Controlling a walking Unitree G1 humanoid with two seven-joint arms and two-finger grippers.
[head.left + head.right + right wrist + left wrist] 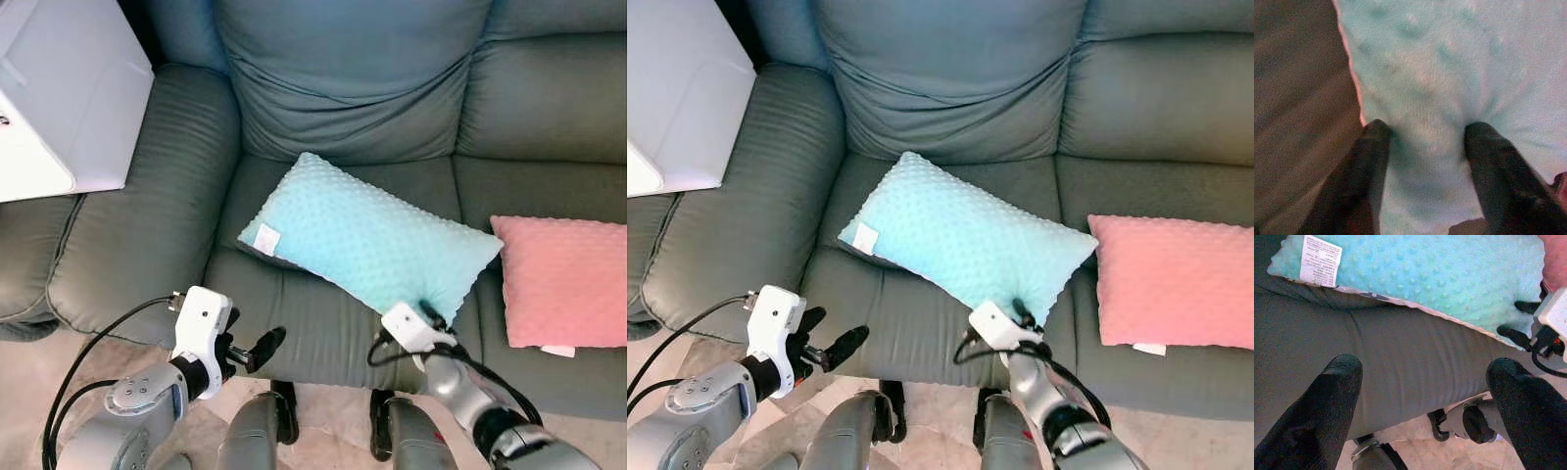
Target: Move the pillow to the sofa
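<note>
You have a grey-green sofa [343, 88] ahead, its seat cushions running across the view under tall back cushions. A teal pillow [372, 240] lies slantwise on the end seat, its white label at the corner toward the armrest and its far corner near the front edge. Just beside it, on the next seat, lies a pink pillow [563, 279]. A padded armrest [147, 215] closes the sofa's end, and pale floor [323, 411] runs along its front
</note>
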